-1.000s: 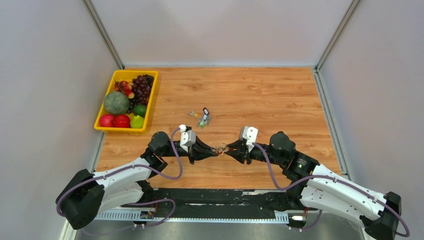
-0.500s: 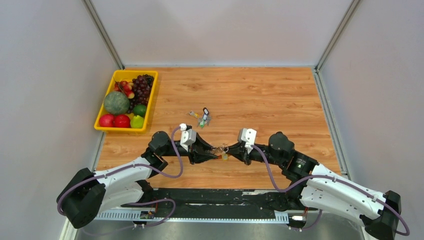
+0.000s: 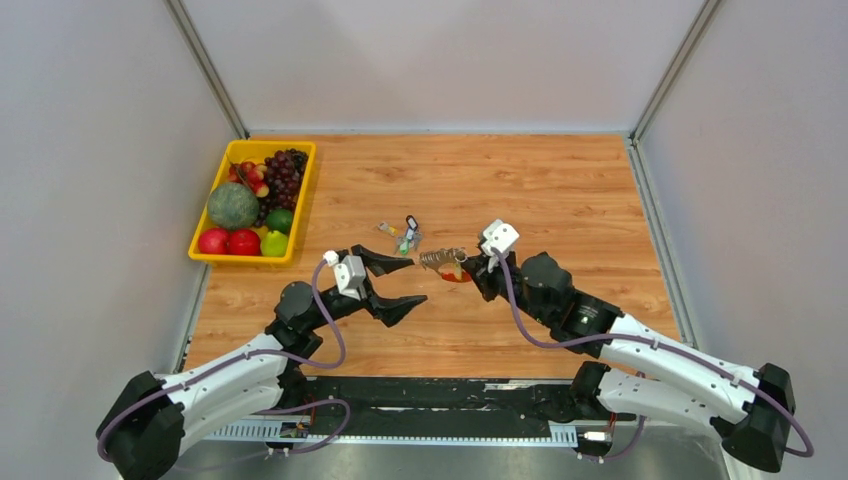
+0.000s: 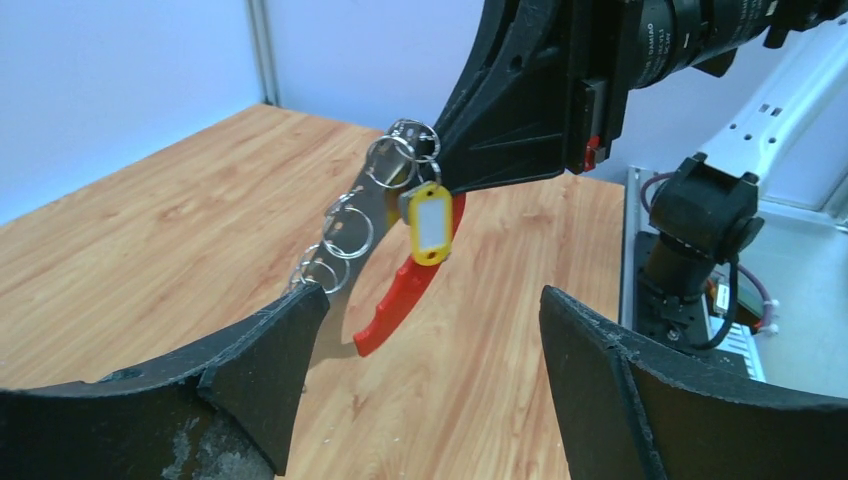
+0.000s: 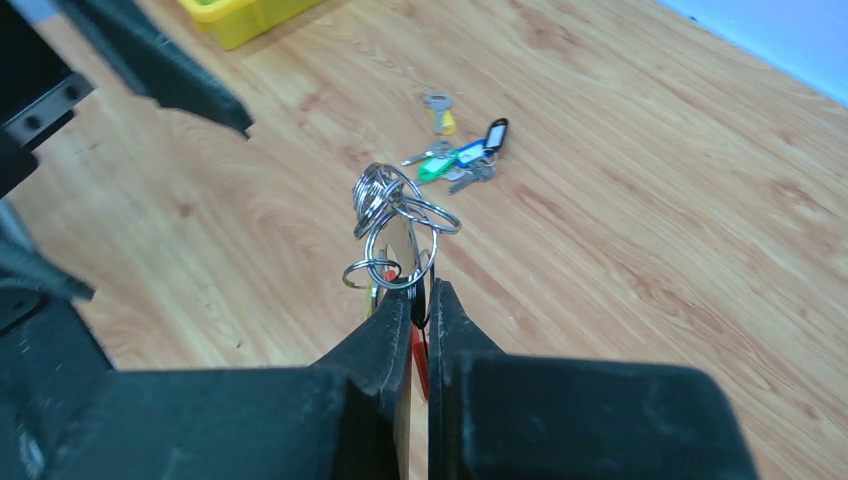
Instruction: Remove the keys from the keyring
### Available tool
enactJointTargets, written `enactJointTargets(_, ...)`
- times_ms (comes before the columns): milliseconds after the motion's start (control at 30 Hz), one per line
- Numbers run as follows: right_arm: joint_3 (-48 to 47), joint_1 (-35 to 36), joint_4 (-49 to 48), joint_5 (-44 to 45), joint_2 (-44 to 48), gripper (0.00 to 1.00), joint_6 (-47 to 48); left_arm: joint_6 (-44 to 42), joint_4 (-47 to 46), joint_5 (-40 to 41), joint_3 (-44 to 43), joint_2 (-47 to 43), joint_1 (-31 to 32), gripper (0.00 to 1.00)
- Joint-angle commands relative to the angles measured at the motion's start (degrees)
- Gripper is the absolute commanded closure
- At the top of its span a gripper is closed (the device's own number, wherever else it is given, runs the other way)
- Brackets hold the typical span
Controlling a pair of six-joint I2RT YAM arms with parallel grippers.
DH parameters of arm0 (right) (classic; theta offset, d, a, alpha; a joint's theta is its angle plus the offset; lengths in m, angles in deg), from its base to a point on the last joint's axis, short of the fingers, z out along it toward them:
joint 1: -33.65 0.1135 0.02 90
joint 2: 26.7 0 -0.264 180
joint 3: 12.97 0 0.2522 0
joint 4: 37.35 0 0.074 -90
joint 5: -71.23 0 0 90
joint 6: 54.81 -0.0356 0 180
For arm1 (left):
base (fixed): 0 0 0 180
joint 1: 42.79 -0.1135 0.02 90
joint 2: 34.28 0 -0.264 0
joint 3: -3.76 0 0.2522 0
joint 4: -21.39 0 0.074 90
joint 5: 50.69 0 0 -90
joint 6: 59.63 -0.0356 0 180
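Note:
The keyring (image 4: 398, 298) is a bright red curved loop hanging in the air from my right gripper (image 3: 463, 268), which is shut on its top. Along it runs a flat grey metal plate, with several silver split rings and a yellow tag (image 4: 430, 222). In the right wrist view the rings (image 5: 394, 222) stick out above the shut right gripper (image 5: 420, 292), and red shows between the pads. My left gripper (image 3: 417, 281) is open and holds nothing. It sits just left of the keyring (image 3: 452, 273); its fingers (image 4: 285, 345) frame the loop from below.
A small loose cluster of keys with green, black and yellow bits (image 3: 403, 237) lies on the wooden table behind the grippers, and also shows in the right wrist view (image 5: 462, 160). A yellow tray (image 3: 243, 259) of fruit stands at the back left. Grey walls enclose the table.
My left gripper has opened, let go of the keyring and moved a little farther from the near edge. My right gripper has closed on the keyring and carried it farther from the near edge.

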Motion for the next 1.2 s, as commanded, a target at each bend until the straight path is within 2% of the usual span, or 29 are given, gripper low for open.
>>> enactJointTargets(0,-5.7,2.1,-1.7,10.7,-4.5,1.00,0.8,-0.8,-2.3,1.1,-1.4,2.6,0.1,0.15)
enactJointTargets(133,-6.5,4.7,-7.5,10.4,-6.4,1.00,6.2,0.3,-2.9,-3.6,-3.8,7.6,0.1,0.23)
enactJointTargets(267,-4.0,7.7,-16.7,6.6,-6.5,1.00,15.2,0.9,-4.9,-5.0,-3.7,9.5,0.1,0.25)
enactJointTargets(533,-1.6,14.0,-26.1,3.2,-8.7,1.00,33.9,0.2,-7.2,-3.1,-1.5,7.2,0.1,0.22)
enactJointTargets(800,-1.7,16.7,-27.3,2.9,-11.0,1.00,39.0,-0.9,-11.3,-2.9,1.6,3.5,0.1,0.19)
enactJointTargets(933,-2.0,17.3,-27.4,4.4,-12.2,1.00,39.1,-0.5,-12.7,-5.6,1.4,4.3,0.1,0.25)
enactJointTargets(1100,-2.0,17.9,-27.5,6.4,-13.2,1.00,39.6,0.3,-12.6,-6.6,0.6,5.4,0.1,0.46)
enactJointTargets(1167,-1.9,18.0,-27.6,6.6,-13.5,1.00,39.5,0.4,-12.2,-6.3,0.5,5.1,0.1,0.49)
